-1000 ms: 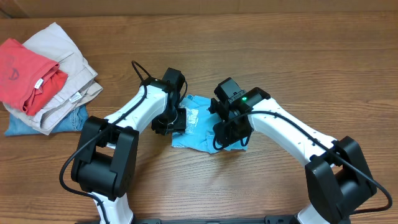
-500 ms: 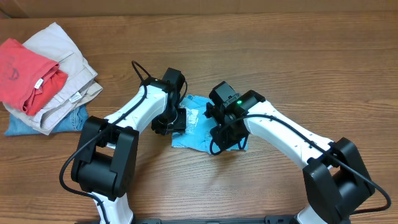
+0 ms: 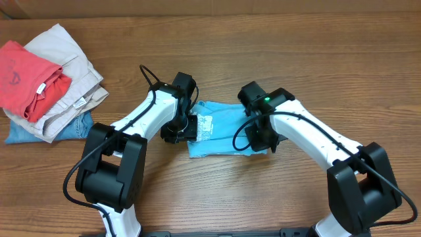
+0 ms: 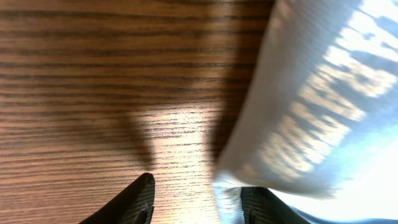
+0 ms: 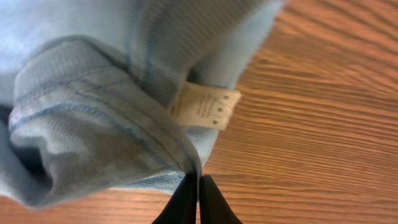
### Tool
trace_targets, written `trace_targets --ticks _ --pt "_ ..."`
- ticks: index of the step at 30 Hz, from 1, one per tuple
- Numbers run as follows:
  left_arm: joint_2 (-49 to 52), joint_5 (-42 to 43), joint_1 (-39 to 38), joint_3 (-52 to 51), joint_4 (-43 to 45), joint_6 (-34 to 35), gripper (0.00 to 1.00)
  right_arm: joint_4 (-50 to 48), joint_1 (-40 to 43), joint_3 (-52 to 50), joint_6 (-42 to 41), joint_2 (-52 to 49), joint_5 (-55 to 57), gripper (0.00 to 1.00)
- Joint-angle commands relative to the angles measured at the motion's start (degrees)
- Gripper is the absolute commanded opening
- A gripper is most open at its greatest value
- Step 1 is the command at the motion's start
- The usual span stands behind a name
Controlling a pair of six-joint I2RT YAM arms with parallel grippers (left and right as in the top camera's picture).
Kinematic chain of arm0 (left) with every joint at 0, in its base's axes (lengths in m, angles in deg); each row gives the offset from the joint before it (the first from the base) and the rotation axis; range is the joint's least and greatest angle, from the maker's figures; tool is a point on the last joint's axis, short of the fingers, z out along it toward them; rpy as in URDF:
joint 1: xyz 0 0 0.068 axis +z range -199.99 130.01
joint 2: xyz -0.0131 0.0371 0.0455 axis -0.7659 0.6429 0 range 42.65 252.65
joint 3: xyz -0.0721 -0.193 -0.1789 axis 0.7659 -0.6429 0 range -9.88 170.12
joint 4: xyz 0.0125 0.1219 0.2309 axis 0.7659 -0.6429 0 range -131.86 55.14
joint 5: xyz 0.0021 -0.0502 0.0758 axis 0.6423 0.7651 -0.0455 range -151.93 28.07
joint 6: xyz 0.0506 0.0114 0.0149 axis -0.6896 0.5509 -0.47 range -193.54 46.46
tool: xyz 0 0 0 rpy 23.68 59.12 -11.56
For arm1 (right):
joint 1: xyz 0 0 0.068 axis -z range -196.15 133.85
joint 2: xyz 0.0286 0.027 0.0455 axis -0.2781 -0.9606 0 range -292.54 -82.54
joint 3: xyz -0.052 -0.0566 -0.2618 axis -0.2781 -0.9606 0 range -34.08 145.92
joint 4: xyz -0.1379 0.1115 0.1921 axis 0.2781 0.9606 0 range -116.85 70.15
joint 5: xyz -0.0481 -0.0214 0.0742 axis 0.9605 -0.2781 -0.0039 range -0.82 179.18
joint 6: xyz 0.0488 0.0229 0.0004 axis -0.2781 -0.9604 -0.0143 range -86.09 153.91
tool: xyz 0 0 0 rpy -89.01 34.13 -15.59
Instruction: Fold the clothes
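Light sky-blue cotton T-shirt [image 3: 222,126] with white printed lettering lies bunched at table centre, stretched between the two arms. Right gripper [image 3: 262,139] is at its right edge. Its jaws are pressed together on a thin fold of ribbed hem just below the white size label [image 5: 205,107]. Left gripper [image 3: 179,130] is at the left edge; its fingers [image 4: 140,199] are seen apart, with the printed edge hanging between them and not pinched as far as can be told.

Step in hand is judged to be spreading the bundle flat before any fold. To be done well, the left jaws should be closed on the hem first. The cloth should then be drawn out level and low. Only a sliver is held on the right — tension is best kept light so it is not pulled free.

Room: brown wood-grain table [image 3: 316,59] is bare on the right, far and near sides. A pile of red T-shirt [image 3: 23,76], beige trousers [image 3: 66,52] and blue denim [image 3: 26,131] sits far left, well apart — leftward pulls should be kept short of it.
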Motion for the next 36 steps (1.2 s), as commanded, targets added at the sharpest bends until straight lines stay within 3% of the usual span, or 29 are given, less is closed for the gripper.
trace_targets --ticks 1,6,9,12,17,21,24,29,36 --pt "0.3 0.0 0.0 -0.4 -0.4 0.4 0.48 0.5 1.6 -0.3 -1.5 -0.2 2.7 0.12" --pt "0.3 0.1 0.0 -0.4 -2.2 0.3 0.39 1.3 1.7 -0.3 -1.5 -0.2 2.8 0.30" --pt "0.1 1.8 0.0 0.0 -3.4 -1.9 0.20 1.1 1.7 -0.2 -2.7 -0.2 2.7 0.24" --pt "-1.2 2.7 0.0 2.9 -6.1 -3.8 0.20 2.1 1.7 0.5 -3.6 0.1 -0.3 0.24" --pt "-6.6 1.2 0.1 11.3 -7.6 -6.6 0.24 3.8 1.7 4.3 -3.4 4.5 -7.1 0.28" --pt "-9.0 -0.9 0.1 16.5 -1.1 -7.0 0.44 1.4 1.7 6.0 -0.3 8.7 -16.2 0.47" --pt "-7.9 -0.4 0.1 16.7 7.4 -7.6 0.53 1.2 1.7 5.7 -0.3 8.3 -17.9 0.50" --pt "-1.9 5.4 -0.1 16.7 14.8 -12.5 0.58 0.0 1.0 2.9 -0.7 7.1 -19.6 0.50" --pt "6.9 9.6 -0.1 16.7 15.5 -15.6 0.58 -4.4 0.7 -1.4 -3.3 6.3 -19.6 0.52"
